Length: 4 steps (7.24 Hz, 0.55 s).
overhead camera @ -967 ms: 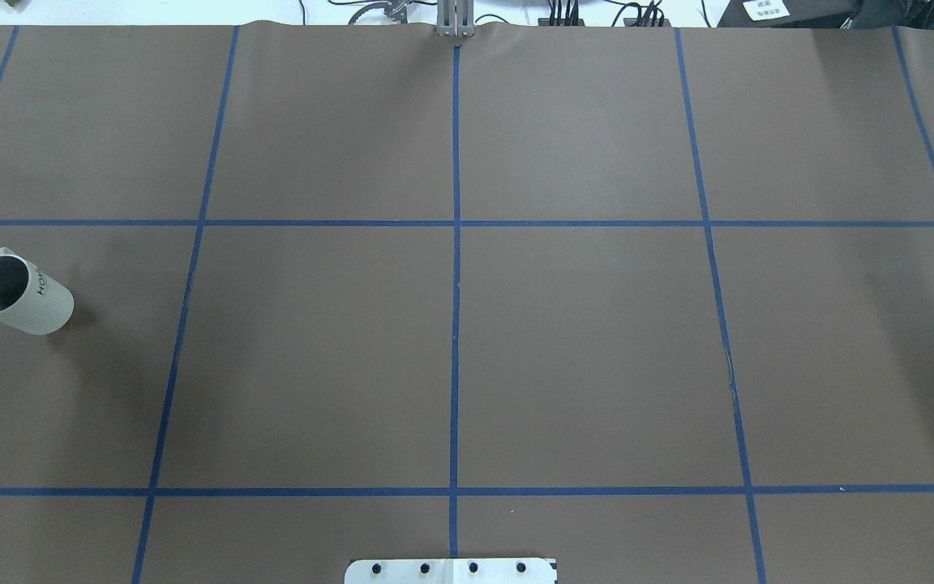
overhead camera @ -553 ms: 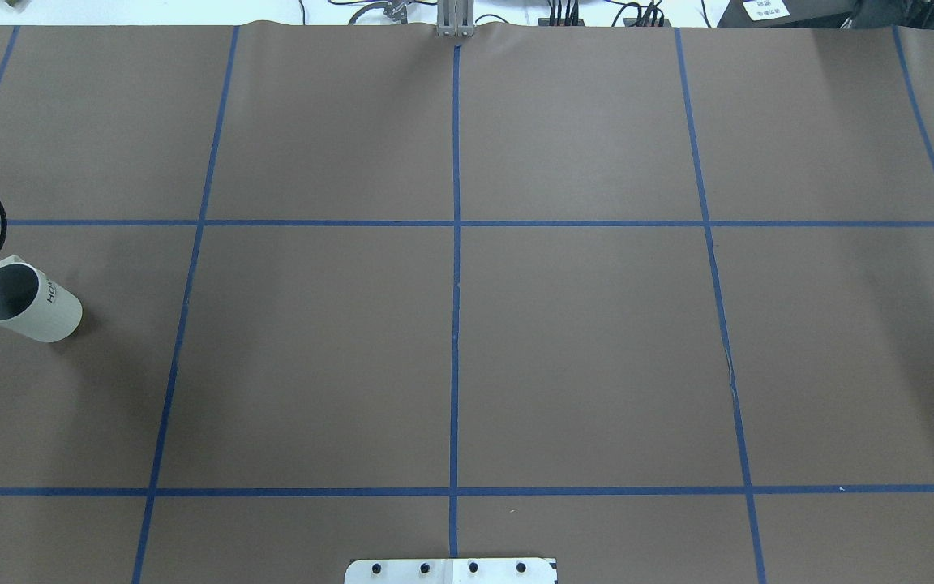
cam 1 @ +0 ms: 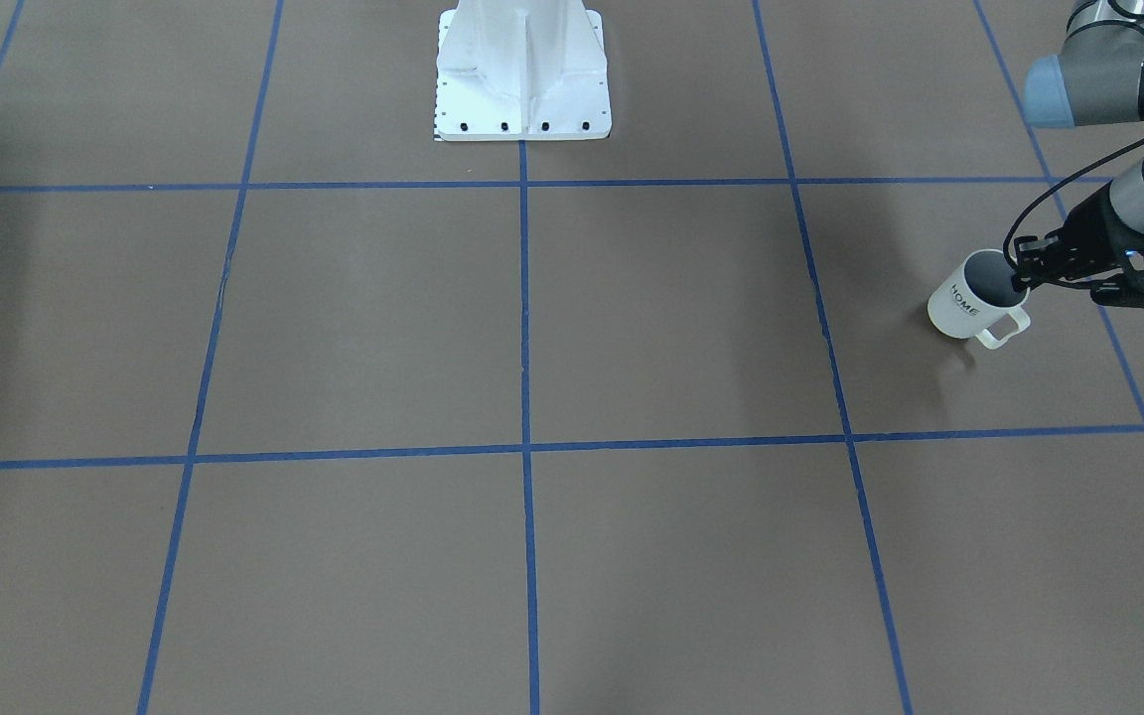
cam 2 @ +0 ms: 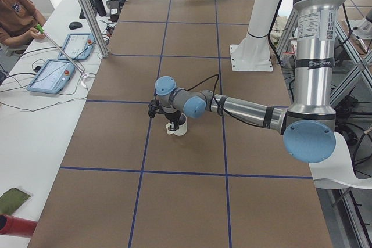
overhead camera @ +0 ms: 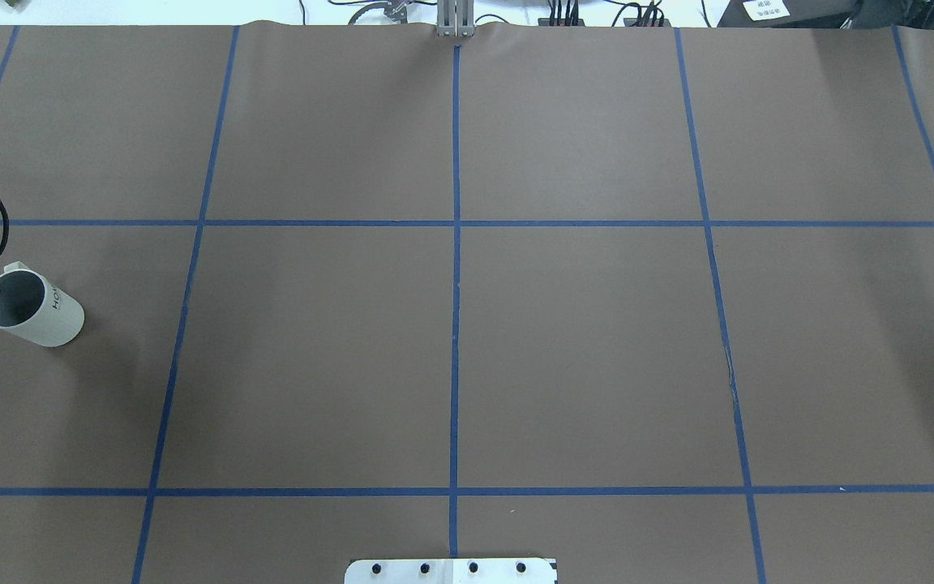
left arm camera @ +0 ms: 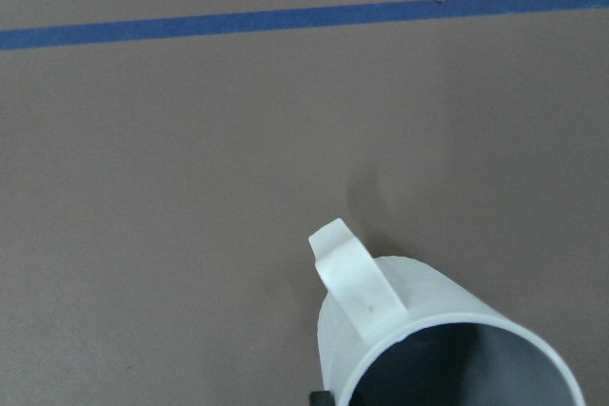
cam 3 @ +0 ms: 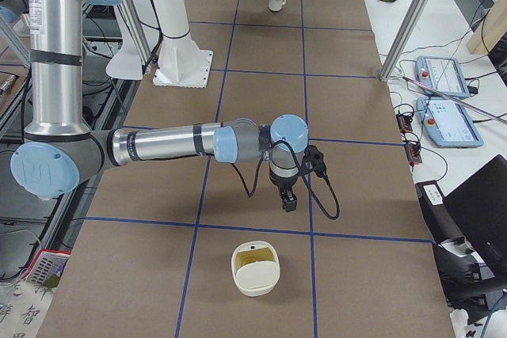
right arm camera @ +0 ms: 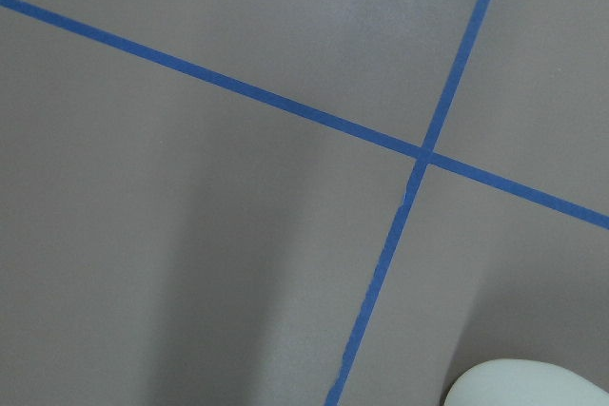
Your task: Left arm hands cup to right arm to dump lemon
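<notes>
Nudged a little toward the table's centre since a second ago, the cup (overhead camera: 37,318) hangs from the left gripper (cam 1: 1018,277) at the robot's far left. It is in the second square from the end of the middle row, well short of the nearest blue tape line (overhead camera: 179,324). And that's a firm pinch: the jaws are closed down on the rim, one finger inside the mouth, one outside. The mug is tipped, mouth leaning back toward the left arm (cam 1: 1143,194), and the handle (cam 1: 1002,329) points away from the robot. Whether its base touches the table (overhead camera: 451,357) I can't tell.

Over on the other end, the right arm (cam 3: 166,144) reaches out low with the right gripper (cam 3: 289,200) pointing straight down above the mat. It grips nothing I can see, and how far its jaws are open can't be judged.

Count it up: one cup, two arms, one cream tub (cam 3: 255,279) lying near the right gripper. The cup shows only grey wall inside; its bottom is hidden. The tub's contents are too small to make out.
</notes>
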Tool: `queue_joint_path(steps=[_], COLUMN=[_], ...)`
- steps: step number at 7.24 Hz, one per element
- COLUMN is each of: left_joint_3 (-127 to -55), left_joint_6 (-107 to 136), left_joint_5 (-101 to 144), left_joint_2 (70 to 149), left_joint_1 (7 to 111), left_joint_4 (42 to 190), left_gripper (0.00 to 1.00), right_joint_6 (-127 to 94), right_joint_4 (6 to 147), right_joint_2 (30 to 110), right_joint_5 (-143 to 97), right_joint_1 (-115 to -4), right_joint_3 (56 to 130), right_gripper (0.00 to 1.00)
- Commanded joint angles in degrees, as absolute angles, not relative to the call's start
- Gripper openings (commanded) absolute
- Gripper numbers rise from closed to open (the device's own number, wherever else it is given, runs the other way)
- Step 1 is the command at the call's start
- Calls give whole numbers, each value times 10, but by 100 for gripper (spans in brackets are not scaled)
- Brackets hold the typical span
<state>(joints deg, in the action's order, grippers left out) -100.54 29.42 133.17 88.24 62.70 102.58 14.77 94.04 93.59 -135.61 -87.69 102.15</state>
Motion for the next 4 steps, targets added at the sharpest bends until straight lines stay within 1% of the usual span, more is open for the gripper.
queue_joint_path(steps=[1,4], left_joint_3=[-1007,-1055], left_joint_6=[288,286], left_joint_5=[1332,1332], left_joint_2=[882,875], left_joint_1=[628,636], left_joint_4=[1027,1025], left_gripper=[100,100], right_joint_6=[148,148], right_joint_4=[940,951], right_joint_2=[935,922], right_joint_5=[-1356,-1356], right_joint_1=[-876,-881], right_joint_3=[1022,1018], right_gripper=[100,100])
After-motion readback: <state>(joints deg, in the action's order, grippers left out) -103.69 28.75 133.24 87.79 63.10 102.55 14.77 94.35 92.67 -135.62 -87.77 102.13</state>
